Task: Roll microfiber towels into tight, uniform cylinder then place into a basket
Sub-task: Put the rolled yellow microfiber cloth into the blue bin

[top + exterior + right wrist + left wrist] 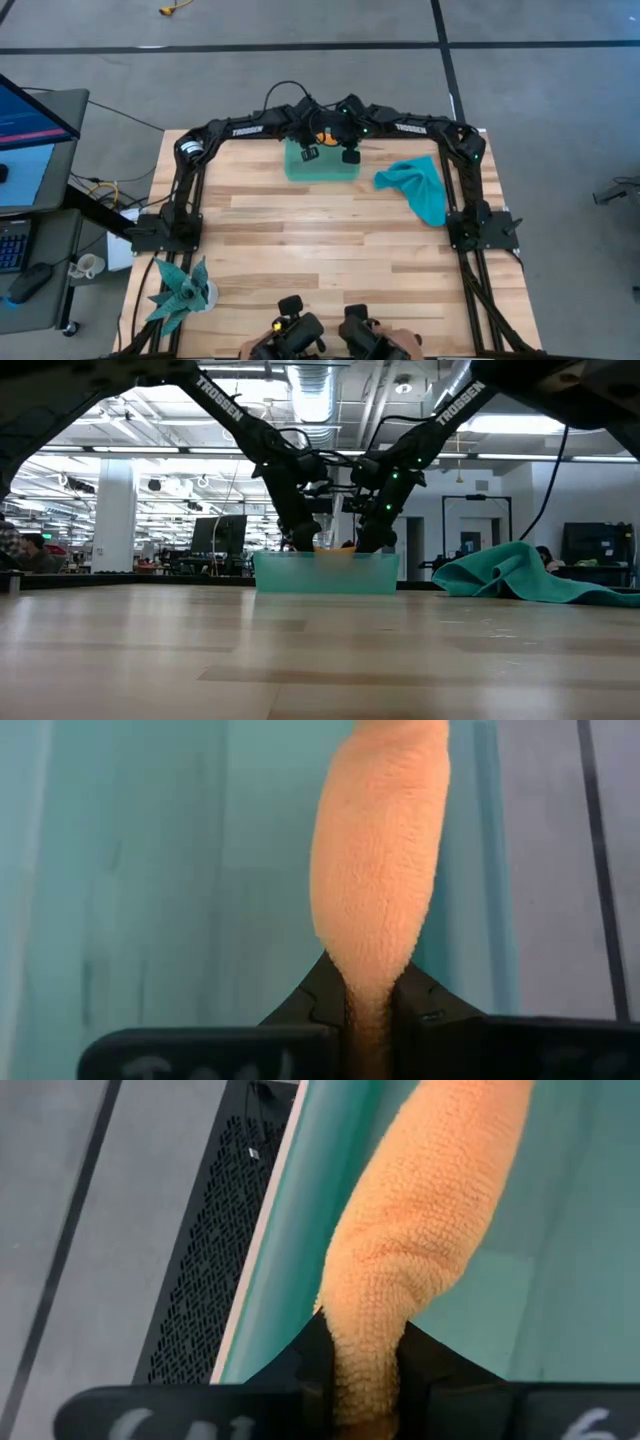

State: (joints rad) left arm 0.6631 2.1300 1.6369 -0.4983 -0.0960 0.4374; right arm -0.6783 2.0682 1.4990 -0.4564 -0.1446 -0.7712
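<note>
- Both arms are reaching to the far edge of the counter [330, 240], meeting right over the basket [322, 170], which sits about mid-width back there.
- The left claw [365, 1380] is clenched on one end of the rolled orange towel [420, 1230]. Its wrist view shows the cloth pinched tight between the two dark fingers, with the roll running away over the sea-green floor of the basket.
- The right claw [370, 1010] is doing the same thing on the other end. It's clamped on the orange roll, with the basket's green bottom right behind it.
- So the orange towel is a fairly even tube, held at both ends and sitting in or just over the basket. From the low view only a sliver of orange [335, 548] peeks above the basket's rim, so I can't tell if it's actually resting on the bottom or not.
- The teal towel [418, 187] is unrolled, lying in a crumpled heap on the counter just to the right of the basket, near the right arm's base. They don't look like they're touching.
- Other stuff: a spiky teal plant [180, 290] in a little pot at the near left corner of the counter, and a monitor [25, 125] on a separate desk off to the left.
- In the low view there's a person [30, 550] way back in the room on the left.
</note>
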